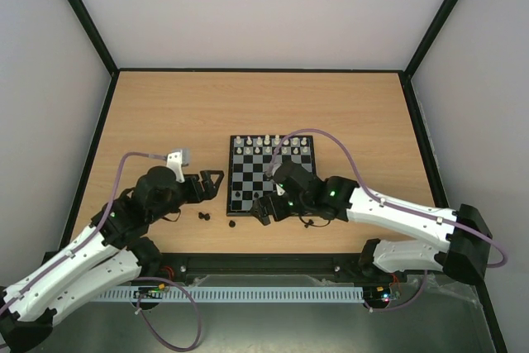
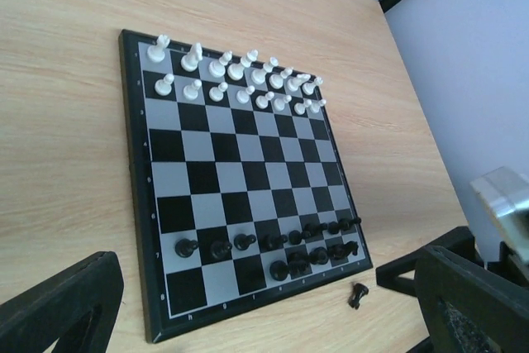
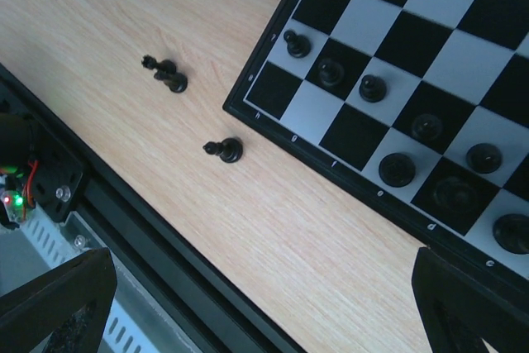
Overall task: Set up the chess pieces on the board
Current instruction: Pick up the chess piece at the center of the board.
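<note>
The board (image 1: 248, 173) lies mid-table. White chess pieces (image 1: 266, 144) fill its two far rows, and black chess pieces (image 2: 299, 241) stand in its near rows. Loose black pieces lie on the wood off the near left corner (image 1: 204, 216), (image 1: 231, 224). In the right wrist view they lie at the left (image 3: 165, 74), (image 3: 225, 150). Another black piece (image 2: 358, 294) lies off the board's near edge. My left gripper (image 1: 213, 183) is open and empty beside the board's left edge. My right gripper (image 1: 263, 207) is open and empty over the board's near left corner.
A black rail (image 3: 165, 262) runs along the table's near edge under the right gripper. Black-framed grey walls (image 1: 99, 47) enclose the table. A purple cable (image 1: 331, 140) arcs over the board's right side.
</note>
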Controlling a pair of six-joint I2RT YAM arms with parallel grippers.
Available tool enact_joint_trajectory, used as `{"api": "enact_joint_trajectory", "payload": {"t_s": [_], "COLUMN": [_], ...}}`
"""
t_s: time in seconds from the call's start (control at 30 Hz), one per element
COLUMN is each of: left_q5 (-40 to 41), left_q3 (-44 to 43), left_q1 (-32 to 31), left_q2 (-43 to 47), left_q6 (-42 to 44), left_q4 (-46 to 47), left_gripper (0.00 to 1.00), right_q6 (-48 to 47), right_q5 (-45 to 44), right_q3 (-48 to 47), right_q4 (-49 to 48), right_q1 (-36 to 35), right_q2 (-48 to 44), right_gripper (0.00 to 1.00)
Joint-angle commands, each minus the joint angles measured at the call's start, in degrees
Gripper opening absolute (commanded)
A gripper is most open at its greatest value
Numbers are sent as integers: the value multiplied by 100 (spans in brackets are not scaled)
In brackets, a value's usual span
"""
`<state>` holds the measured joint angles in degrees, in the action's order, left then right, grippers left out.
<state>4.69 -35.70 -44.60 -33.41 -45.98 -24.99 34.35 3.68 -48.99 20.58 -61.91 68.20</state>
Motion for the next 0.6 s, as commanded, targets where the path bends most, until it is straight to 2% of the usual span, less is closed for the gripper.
{"api": "enact_joint_trajectory", "payload": {"t_s": [0.0, 0.23, 0.4, 0.57], "left_q5": [-261, -795, -430, 36], "left_q3": [68, 100, 266, 787], "left_q1": [-13, -152, -715, -1530], "left_q2": [118, -245, -353, -688], "left_q6": [-236, -382, -783, -1437], "left_q4": [-380, -1125, -1556, -1337], "left_gripper": [100, 99, 99, 99], "right_q6": [-76, -47, -49, -31], "right_q5": [-555, -1010, -1122, -1297], "right_q3": [152, 320, 470, 554], "right_q4": [-55, -73, -116, 2], "right_q1": [-32, -32, -32, -27], "right_q2": [-364, -602, -761, -1203], "right_gripper": [98, 99, 99, 99]}}
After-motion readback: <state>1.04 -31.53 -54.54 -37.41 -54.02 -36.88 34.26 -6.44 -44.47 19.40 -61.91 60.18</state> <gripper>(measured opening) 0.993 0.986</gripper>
